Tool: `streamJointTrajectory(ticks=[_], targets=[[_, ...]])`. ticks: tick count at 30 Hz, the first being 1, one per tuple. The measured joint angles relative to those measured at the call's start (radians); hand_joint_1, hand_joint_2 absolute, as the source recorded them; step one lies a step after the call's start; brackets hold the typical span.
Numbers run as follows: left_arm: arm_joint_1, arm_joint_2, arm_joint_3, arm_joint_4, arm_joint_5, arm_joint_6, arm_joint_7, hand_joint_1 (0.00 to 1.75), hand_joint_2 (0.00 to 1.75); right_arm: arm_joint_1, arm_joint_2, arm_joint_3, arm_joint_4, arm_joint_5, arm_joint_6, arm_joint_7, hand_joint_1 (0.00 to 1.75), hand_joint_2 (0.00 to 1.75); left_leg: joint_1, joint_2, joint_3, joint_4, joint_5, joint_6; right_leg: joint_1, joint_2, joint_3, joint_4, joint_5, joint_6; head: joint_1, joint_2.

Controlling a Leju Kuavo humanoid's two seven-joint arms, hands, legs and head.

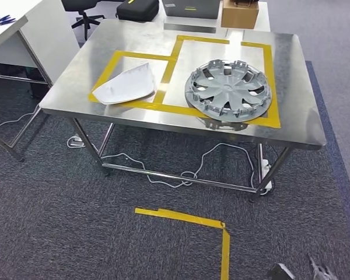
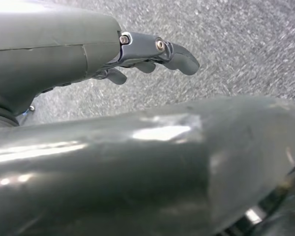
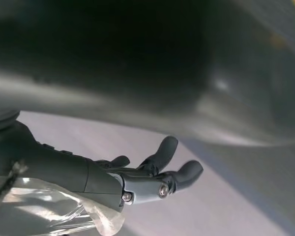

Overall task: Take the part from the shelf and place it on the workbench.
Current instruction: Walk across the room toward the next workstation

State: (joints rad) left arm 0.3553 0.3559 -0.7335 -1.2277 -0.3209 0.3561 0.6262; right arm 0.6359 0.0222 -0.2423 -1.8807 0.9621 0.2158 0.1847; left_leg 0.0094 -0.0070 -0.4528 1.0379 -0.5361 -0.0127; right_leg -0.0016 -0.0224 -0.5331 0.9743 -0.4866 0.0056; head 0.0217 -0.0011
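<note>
A steel workbench stands ahead of me in the head view, marked with two yellow tape frames. In the left frame lies a white curved panel. A grey wheel cover lies face down in the right frame, overhanging the tape at the near edge. My left hand hangs over grey carpet with its fingers stretched out and nothing in it. Nothing is held in my right hand either, and its fingers are spread apart.
A white desk stands to the left of the bench, with an office chair behind it. A black case and a cardboard box sit beyond the bench. White cables trail under it. Yellow floor tape marks the carpet in front.
</note>
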Motion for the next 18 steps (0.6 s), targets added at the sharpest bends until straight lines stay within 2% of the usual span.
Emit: streamJointTrajectory(ticks=[1, 2, 3, 4, 5, 6, 8, 9, 10, 11, 12, 13, 14, 15, 16, 17, 18], targets=[[-0.004, 0.0, -0.003, 0.0, 0.009, 0.009, -0.005, 0.0, 0.0, 0.001, 0.053, -0.051, 0.035, 0.014, 0.045, -0.005, 0.0, 0.0, -0.002, -0.004, 0.027, -0.046, -0.013, 0.006, 0.001, 0.0, -0.007, 0.006, 0.007, 0.005, 0.0, 0.0], [-0.008, 0.001, -0.008, 0.002, 0.02, 0.019, -0.011, 0.0, 0.0, 0.003, 0.102, -0.099, 0.067, 0.016, 0.083, 0.004, 0.0, 0.0, -0.004, -0.005, 0.036, -0.07, -0.02, 0.012, 0.001, 0.0, -0.014, 0.01, 0.014, 0.011, 0.0, 0.0], [-0.013, 0.001, -0.014, 0.004, 0.03, 0.027, -0.017, 0.0, 0.0, 0.009, 0.143, -0.138, 0.094, 0.002, 0.108, 0.022, 0.0, 0.0, -0.005, -0.003, 0.029, -0.074, -0.017, 0.02, -0.001, 0.001, -0.018, 0.011, 0.022, 0.017, 0.001, 0.0], [-0.017, 0.001, -0.02, 0.006, 0.038, 0.034, -0.021, 0.0, 0.0, 0.016, 0.174, -0.165, 0.116, -0.019, 0.122, 0.042, 0.0, 0.0, -0.005, 0.0, 0.02, -0.076, -0.009, 0.028, -0.003, 0.005, -0.024, 0.015, 0.017, 0.022, 0.0, 0.0], [-0.022, 0.002, -0.026, 0.009, 0.045, 0.039, -0.025, 0.0, 0.0, 0.022, 0.198, -0.184, 0.133, -0.036, 0.13, 0.058, 0.0, 0.0, -0.004, 0.005, 0.009, -0.077, 0.001, 0.036, -0.004, 0.009, -0.034, 0.031, -0.006, 0.027, 0.002, 0.0], [-0.026, 0.002, -0.032, 0.012, 0.05, 0.043, -0.028, 0.0, 0.0, 0.026, 0.217, -0.198, 0.147, -0.047, 0.136, 0.07, 0.0, 0.0, -0.003, 0.01, -0.004, -0.079, 0.011, 0.043, -0.006, 0.013, -0.049, 0.064, -0.045, 0.031, 0.003, 0.0], [-0.036, 0.002, -0.041, 0.018, 0.058, 0.05, -0.031, 0.0, 0.0, 0.028, 0.246, -0.219, 0.166, -0.058, 0.147, 0.087, 0.0, 0.0, -0.006, 0.019, -0.034, -0.079, 0.033, 0.051, -0.008, 0.018, -0.083, 0.179, -0.147, 0.037, 0.006, 0.0], [-0.041, 0.002, -0.047, 0.02, 0.063, 0.054, -0.032, 0.0, 0.0, 0.028, 0.257, -0.227, 0.174, -0.063, 0.156, 0.096, 0.0, 0.0, -0.007, 0.022, -0.05, -0.078, 0.045, 0.051, -0.008, 0.018, -0.094, 0.239, -0.176, 0.039, 0.006, 0.0], [-0.046, 0.003, -0.053, 0.023, 0.067, 0.059, -0.033, 0.0, 0.0, 0.028, 0.266, -0.233, 0.181, -0.071, 0.165, 0.106, 0.0, 0.0, -0.009, 0.024, -0.066, -0.077, 0.057, 0.051, -0.008, 0.018, -0.092, 0.28, -0.178, 0.039, 0.006, 0.0], [-0.051, 0.004, -0.06, 0.026, 0.072, 0.065, -0.034, 0.0, 0.0, 0.027, 0.273, -0.237, 0.188, -0.085, 0.17, 0.118, 0.0, 0.0, -0.011, 0.025, -0.082, -0.076, 0.069, 0.051, -0.008, 0.018, -0.077, 0.292, -0.155, 0.038, 0.006, 0.0], [-0.056, 0.005, -0.067, 0.028, 0.078, 0.071, -0.035, 0.0, 0.0, 0.027, 0.279, -0.24, 0.196, -0.106, 0.167, 0.132, 0.0, 0.0, -0.012, 0.026, -0.097, -0.074, 0.08, 0.049, -0.008, 0.018, -0.045, 0.269, -0.117, 0.035, 0.006, 0.0], [-0.062, 0.006, -0.074, 0.031, 0.084, 0.077, -0.036, 0.0, 0.0, 0.027, 0.284, -0.24, 0.204, -0.128, 0.158, 0.146, 0.0, 0.0, -0.014, 0.026, -0.11, -0.071, 0.091, 0.047, -0.007, 0.018, 0.005, 0.21, -0.085, 0.03, 0.006, 0.0], [-0.068, 0.007, -0.081, 0.032, 0.09, 0.082, -0.039, 0.0, 0.0, 0.025, 0.288, -0.239, 0.213, -0.148, 0.146, 0.156, 0.0, 0.0, -0.016, 0.026, -0.12, -0.068, 0.101, 0.044, -0.005, 0.018, 0.068, 0.127, -0.07, 0.025, 0.006, 0.0], [-0.074, 0.008, -0.088, 0.035, 0.096, 0.086, -0.043, 0.0, 0.0, 0.021, 0.293, -0.235, 0.222, -0.16, 0.133, 0.16, 0.0, 0.0, -0.019, 0.025, -0.129, -0.065, 0.111, 0.04, -0.004, 0.018, 0.125, 0.039, -0.074, 0.019, 0.005, 0.0], [-0.082, 0.009, -0.095, 0.038, 0.103, 0.09, -0.048, 0.0, 0.0, 0.016, 0.296, -0.232, 0.233, -0.164, 0.125, 0.156, 0.0, 0.0, -0.02, 0.025, -0.136, -0.062, 0.122, 0.035, -0.002, 0.018, 0.165, -0.029, -0.087, 0.014, 0.005, 0.0], [-0.091, 0.01, -0.102, 0.042, 0.111, 0.094, -0.055, 0.0, 0.0, 0.011, 0.299, -0.229, 0.245, -0.164, 0.121, 0.148, 0.0, 0.0, -0.02, 0.025, -0.141, -0.061, 0.132, 0.03, 0.0, 0.018, 0.183, -0.067, -0.098, 0.01, 0.005, 0.0], [-0.099, 0.011, -0.111, 0.048, 0.121, 0.097, -0.063, 0.0, 0.0, 0.007, 0.302, -0.228, 0.259, -0.163, 0.122, 0.137, 0.0, 0.0, -0.019, 0.025, -0.147, -0.061, 0.143, 0.024, 0.0, 0.017, 0.181, -0.08, -0.098, 0.005, 0.004, 0.0]])
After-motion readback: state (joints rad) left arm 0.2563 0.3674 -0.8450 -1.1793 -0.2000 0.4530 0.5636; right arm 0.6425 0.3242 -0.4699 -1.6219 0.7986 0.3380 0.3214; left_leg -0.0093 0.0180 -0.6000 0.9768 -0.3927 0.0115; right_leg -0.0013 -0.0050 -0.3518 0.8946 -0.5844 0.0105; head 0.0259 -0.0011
